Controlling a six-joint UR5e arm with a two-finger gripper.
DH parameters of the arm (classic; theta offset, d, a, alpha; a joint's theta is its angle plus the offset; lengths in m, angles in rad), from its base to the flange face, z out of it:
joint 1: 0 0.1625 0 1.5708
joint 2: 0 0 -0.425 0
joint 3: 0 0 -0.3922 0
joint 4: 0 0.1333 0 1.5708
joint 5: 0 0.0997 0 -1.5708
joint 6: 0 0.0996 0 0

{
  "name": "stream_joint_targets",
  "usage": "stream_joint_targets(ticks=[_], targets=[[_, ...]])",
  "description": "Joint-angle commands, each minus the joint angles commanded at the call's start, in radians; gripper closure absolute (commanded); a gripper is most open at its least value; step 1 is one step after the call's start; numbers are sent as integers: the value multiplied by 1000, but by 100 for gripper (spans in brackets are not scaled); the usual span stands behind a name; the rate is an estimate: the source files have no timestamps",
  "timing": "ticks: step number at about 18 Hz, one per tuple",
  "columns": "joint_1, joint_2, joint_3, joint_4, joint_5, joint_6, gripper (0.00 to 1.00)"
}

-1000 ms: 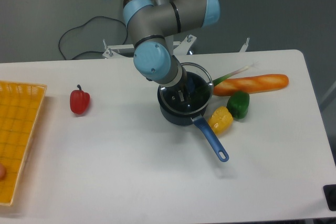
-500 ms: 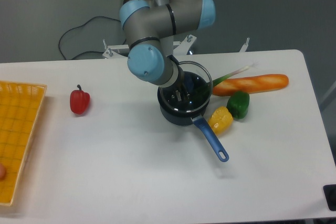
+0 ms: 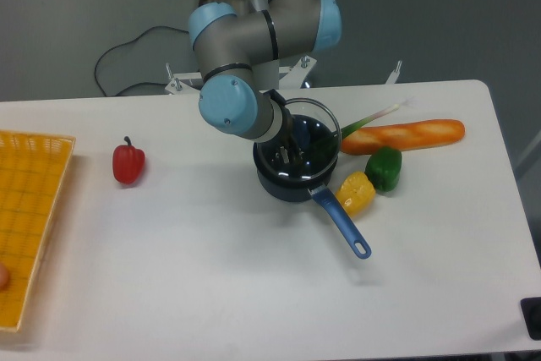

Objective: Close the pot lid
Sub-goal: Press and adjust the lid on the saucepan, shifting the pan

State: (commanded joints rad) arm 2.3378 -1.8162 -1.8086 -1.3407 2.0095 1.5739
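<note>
Over the last second my wrist has swung leftward in the frame, and the small dark navy saucepan (image 3: 296,171) with its long blue handle (image 3: 341,223) has shifted very slightly with it, the handle tip sitting a touch higher and further right than before. The round clear glass lid (image 3: 306,134) with its thin metal rim appears tilted, its far edge raised above the pot's back rim while its near edge dips toward the mouth. I judge the lid is being lowered or slid into its seat but is not yet flat, so the closing is not finished.

My two-finger gripper (image 3: 290,146) reaches down just above centre frame, into the pan's opening. The fingers look close together, probably around the lid's blue knob, but my wrist and glare on the glass hide the contact, so I cannot tell whether I am clamped on it.

A yellow bell pepper (image 3: 356,193) sits just beside the handle, a green pepper (image 3: 385,168) and a long baguette (image 3: 404,135) further right.
</note>
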Motion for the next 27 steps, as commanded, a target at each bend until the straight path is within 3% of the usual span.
stream_joint_targets(ticks=[5, 9, 19, 20, 21, 22, 27], targets=[[-2, 0, 0, 0, 5, 0, 39], [-2, -2, 6, 0, 6, 2, 28], [-2, -11, 18, 0, 11, 0, 26], [0, -11, 32, 0, 12, 3, 19], [2, -11, 58, -3, 11, 12, 4], [3, -12, 83, -11, 8, 5, 0], [28, -8, 132, -6, -44, -5, 0]])
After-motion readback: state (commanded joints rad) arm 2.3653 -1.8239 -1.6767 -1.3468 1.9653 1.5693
